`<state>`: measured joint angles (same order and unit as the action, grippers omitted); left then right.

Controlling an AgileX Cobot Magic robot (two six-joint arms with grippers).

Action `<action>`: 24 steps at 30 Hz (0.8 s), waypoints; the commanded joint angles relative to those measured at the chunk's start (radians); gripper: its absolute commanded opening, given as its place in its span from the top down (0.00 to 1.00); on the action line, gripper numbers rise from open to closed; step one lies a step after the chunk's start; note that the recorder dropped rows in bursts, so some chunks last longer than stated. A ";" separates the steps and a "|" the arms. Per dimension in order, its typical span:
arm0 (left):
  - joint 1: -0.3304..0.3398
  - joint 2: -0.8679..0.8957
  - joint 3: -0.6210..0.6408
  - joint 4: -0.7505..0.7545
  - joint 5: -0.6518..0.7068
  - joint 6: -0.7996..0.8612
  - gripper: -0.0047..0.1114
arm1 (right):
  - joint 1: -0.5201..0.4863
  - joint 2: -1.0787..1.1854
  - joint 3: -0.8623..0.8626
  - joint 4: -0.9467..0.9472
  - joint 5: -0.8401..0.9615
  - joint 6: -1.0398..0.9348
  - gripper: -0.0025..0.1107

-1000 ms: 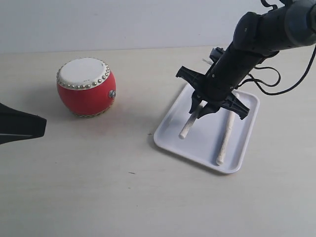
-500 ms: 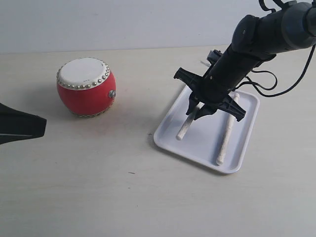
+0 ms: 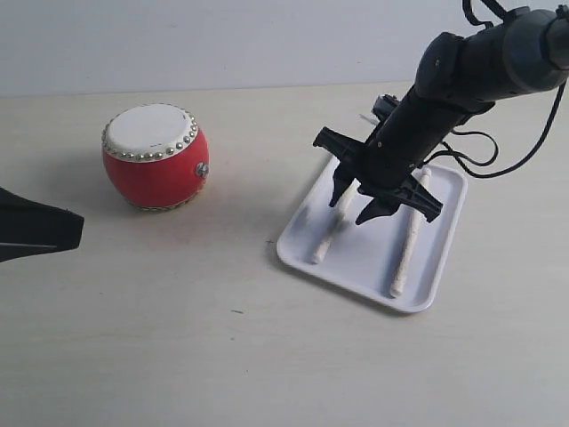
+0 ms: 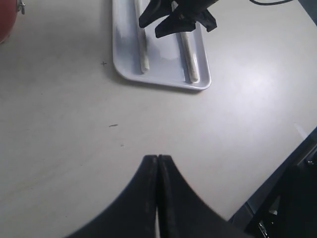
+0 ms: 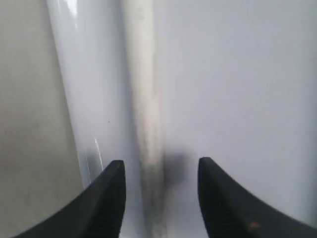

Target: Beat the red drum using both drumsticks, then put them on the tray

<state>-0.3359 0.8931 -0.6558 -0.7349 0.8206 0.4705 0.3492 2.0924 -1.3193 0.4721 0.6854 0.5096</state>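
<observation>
The red drum (image 3: 156,157) stands at the left of the table, cream skin up; only its edge (image 4: 6,20) shows in the left wrist view. Both drumsticks lie flat in the white tray (image 3: 440,253): one (image 3: 327,233) along its left side, the other (image 3: 406,247) along its right side. My right gripper (image 3: 354,206) hovers open just above the left stick (image 5: 143,114), its fingers apart on either side of it and not touching. My left gripper (image 4: 157,157) is shut on nothing, far from the tray, at the exterior view's left edge (image 3: 36,233).
The tray (image 4: 124,54) with both sticks (image 4: 143,47) (image 4: 189,57) lies ahead of the left gripper, with the right arm (image 4: 178,17) over it. The table's edge (image 4: 277,163) drops off nearby. A black cable (image 3: 480,147) trails behind the right arm.
The right gripper has opened and let go of the left drumstick, which dropped from a tilt to lie flat in the tray. The left gripper has not moved.
</observation>
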 commanded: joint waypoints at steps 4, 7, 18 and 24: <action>-0.001 -0.009 0.001 0.075 0.054 -0.024 0.96 | 0.000 -0.118 -0.003 -0.040 -0.012 -0.003 0.54; -0.001 -0.012 0.001 0.153 0.018 -0.097 0.96 | 0.000 -0.204 -0.003 -0.139 -0.022 -0.092 0.55; -0.001 -0.073 0.001 0.373 -0.144 -0.274 0.96 | 0.000 -0.620 0.108 -0.152 -0.042 -0.404 0.66; -0.001 -0.078 0.001 0.384 -0.150 -0.274 0.96 | 0.000 -0.845 0.276 -0.150 -0.086 -0.429 0.81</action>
<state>-0.3359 0.8228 -0.6558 -0.3553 0.6850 0.2039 0.3492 1.3358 -1.1149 0.3273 0.6329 0.0980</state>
